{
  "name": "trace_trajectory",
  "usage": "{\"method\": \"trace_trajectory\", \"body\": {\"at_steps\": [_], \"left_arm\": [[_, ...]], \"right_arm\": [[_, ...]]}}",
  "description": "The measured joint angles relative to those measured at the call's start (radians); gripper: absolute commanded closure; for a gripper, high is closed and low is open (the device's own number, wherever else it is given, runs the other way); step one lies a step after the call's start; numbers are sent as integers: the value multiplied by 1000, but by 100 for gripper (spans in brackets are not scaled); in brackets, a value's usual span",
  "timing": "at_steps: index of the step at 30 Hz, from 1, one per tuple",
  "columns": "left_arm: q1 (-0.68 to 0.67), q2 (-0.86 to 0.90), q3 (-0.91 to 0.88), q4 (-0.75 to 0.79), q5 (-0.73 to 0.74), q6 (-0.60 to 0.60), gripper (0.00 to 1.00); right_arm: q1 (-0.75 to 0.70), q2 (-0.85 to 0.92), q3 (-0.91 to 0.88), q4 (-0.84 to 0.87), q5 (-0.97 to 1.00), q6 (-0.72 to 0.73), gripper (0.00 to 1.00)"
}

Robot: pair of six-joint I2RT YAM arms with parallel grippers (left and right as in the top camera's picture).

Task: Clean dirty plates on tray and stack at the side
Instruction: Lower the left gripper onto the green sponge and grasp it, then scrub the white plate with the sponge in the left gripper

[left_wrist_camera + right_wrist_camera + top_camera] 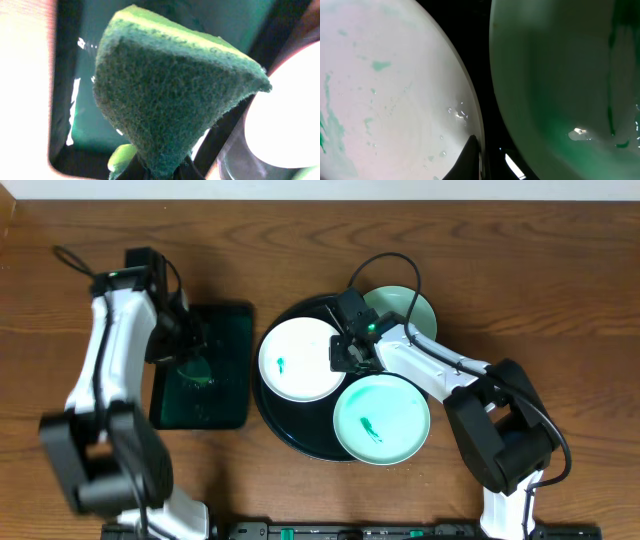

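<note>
coarse green sponge (170, 100) tight in left hand (188, 345); right hand (347, 352) at glossy round white plate (297, 360), grip unclear

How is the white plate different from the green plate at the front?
The white plate lies on the left of the tray; the green plate, pale mint, lies at its front right. The white plate's smear sits left of centre; the green plate's near the middle. Both are round and dirty.
</note>
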Motion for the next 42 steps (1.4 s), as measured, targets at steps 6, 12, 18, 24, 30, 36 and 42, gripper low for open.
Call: {"method": "trace_trajectory", "body": {"at_steps": [6,12,18,24,30,36,42], "left_arm": [[-77,-87,4,-14,-16,-109,93],[-259,-54,-19,93,8,-228,93],[-386,27,-44,146,26,-344,93],[-452,178,-71,196,0,-448,93],[-476,238,-67,212,-3,-478,93],[-482,255,-65,276,180,-279,93],[-491,274,-65,323,301,-165,93]], "right_arm": [[-1,1,0,6,-11,-12,99],[-10,2,0,7,-39,-20,99],[-13,3,0,7,-48,-22,99],[-15,4,0,7,-52,-22,99],[-15,4,0,6,-53,-22,99],[-15,4,0,6,-53,-22,99],[-15,4,0,6,-53,-22,99]]}}
